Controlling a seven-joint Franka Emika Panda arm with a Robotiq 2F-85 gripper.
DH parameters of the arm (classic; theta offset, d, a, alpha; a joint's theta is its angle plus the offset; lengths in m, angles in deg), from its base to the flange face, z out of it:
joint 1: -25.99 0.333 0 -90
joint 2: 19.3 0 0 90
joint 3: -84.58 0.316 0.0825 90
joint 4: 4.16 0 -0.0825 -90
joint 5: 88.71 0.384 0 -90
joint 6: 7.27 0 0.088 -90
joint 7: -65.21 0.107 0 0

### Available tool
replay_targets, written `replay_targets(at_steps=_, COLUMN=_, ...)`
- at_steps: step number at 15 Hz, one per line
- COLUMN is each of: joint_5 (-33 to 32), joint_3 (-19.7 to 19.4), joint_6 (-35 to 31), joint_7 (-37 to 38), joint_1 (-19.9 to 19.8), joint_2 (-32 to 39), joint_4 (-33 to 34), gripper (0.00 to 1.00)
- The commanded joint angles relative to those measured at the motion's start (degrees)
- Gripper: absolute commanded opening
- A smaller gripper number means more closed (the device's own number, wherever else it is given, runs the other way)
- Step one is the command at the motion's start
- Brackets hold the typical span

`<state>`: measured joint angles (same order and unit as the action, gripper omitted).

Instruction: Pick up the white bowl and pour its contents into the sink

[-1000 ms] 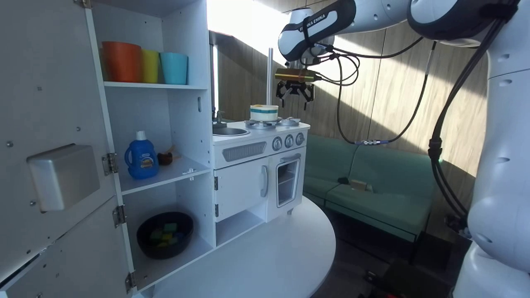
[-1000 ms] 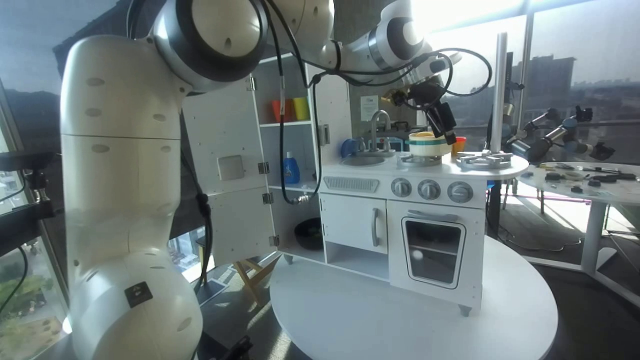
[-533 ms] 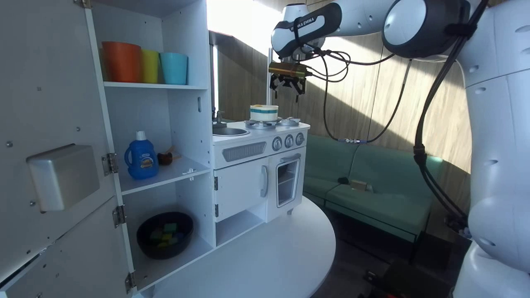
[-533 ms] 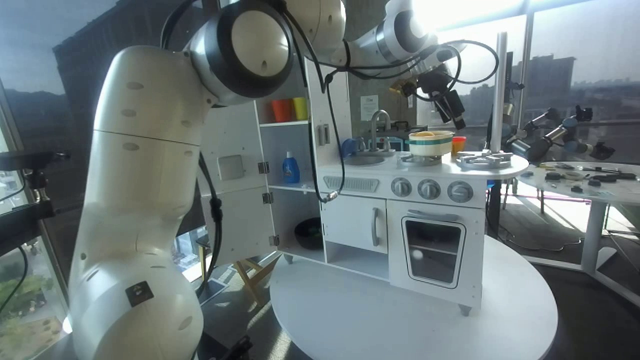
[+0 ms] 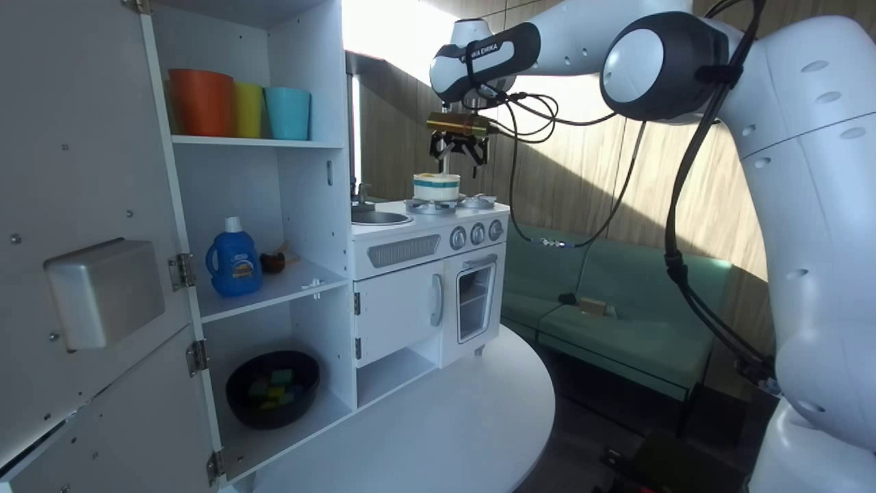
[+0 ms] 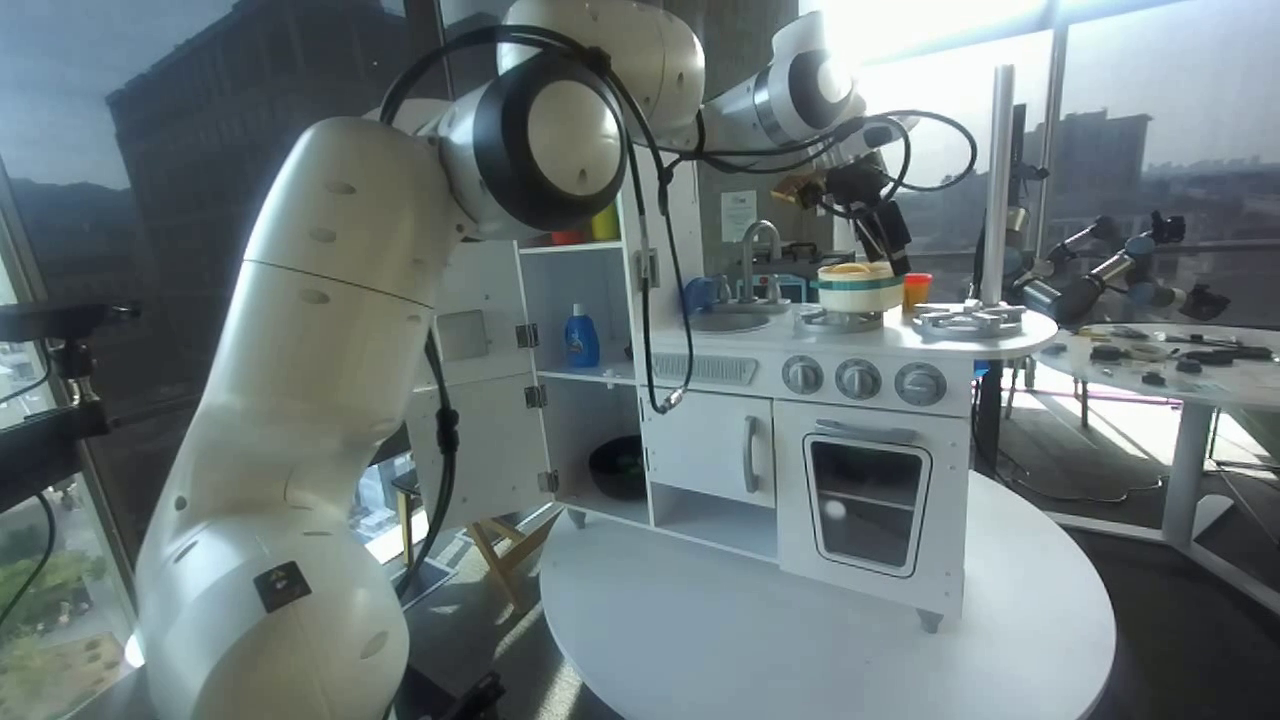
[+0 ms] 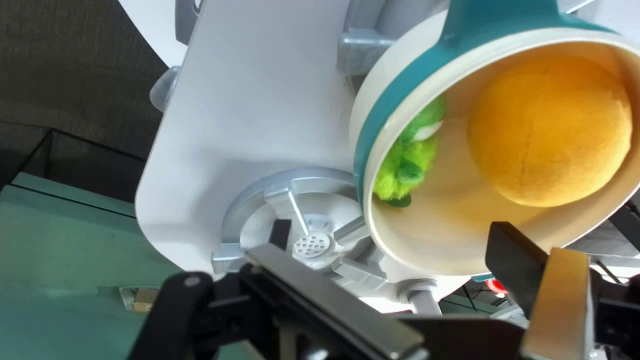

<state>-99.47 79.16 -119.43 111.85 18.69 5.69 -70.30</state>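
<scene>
An orange cup (image 5: pixel 202 103), a yellow cup (image 5: pixel 248 111) and a light-blue cup (image 5: pixel 288 114) line a cabinet shelf (image 5: pixel 321 144) above a blue bottle (image 5: pixel 236 264) and a black bowl (image 5: pixel 267 418) of colored blocks (image 5: pixel 276 392); a green couch (image 5: pixel 640 301) stands beyond the round table (image 5: pixel 445 424).

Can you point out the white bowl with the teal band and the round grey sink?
White bowl with teal band (image 7: pixel 452 202): wrist view, bare inner surface.
Round grey sink (image 5: pixel 380 218): in an exterior view, middle of the basin.
</scene>
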Motion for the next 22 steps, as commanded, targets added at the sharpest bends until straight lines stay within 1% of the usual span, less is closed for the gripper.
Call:
replay_targets(at_steps=1, joint_5=1.30, joint_3=1.28, joint_6=3.22, joint_7=-2.70, joint_1=0.26, joint_2=-5.10, joint_4=-2.60, gripper=1.00)
replay_targets(at_steps=5, joint_5=1.33, joint_3=2.96, joint_6=4.42, joint_7=-4.67, joint_1=0.66, joint_2=-9.16, joint_4=-7.88, gripper=1.00)
replay_targets(at_steps=8, joint_5=1.14, joint_3=3.52, joint_6=4.69, joint_7=-3.91, joint_1=0.67, joint_2=-10.79, joint_4=-11.85, gripper=1.00)
replay_targets(at_steps=9, joint_5=0.32, joint_3=3.35, joint_6=4.13, joint_7=-2.69, joint_1=0.75, joint_2=-11.10, joint_4=-13.04, gripper=1.00)
replay_targets(at_steps=17, joint_5=1.38, joint_3=3.28, joint_6=0.30, joint_7=-0.21, joint_1=0.28, joint_2=-14.90, joint_4=-19.31, gripper=1.00)
replay_targets(at_steps=18, joint_5=1.39, joint_3=3.23, joint_6=-0.58, joint_7=0.09, joint_1=0.24, joint_2=-15.51, joint_4=-19.78, gripper=1.00)
replay_targets(at_steps=19, joint_5=1.75, joint_3=1.18, joint_6=-1.16, joint_7=-0.11, joint_1=1.78, joint_2=-15.15, joint_4=-19.02, gripper=1.00)
replay_targets(at_steps=22, joint_5=1.26, joint_3=0.38, joint_6=-3.59, joint_7=1.74, joint_1=2.27, joint_2=-15.98, joint_4=-20.32, gripper=1.00)
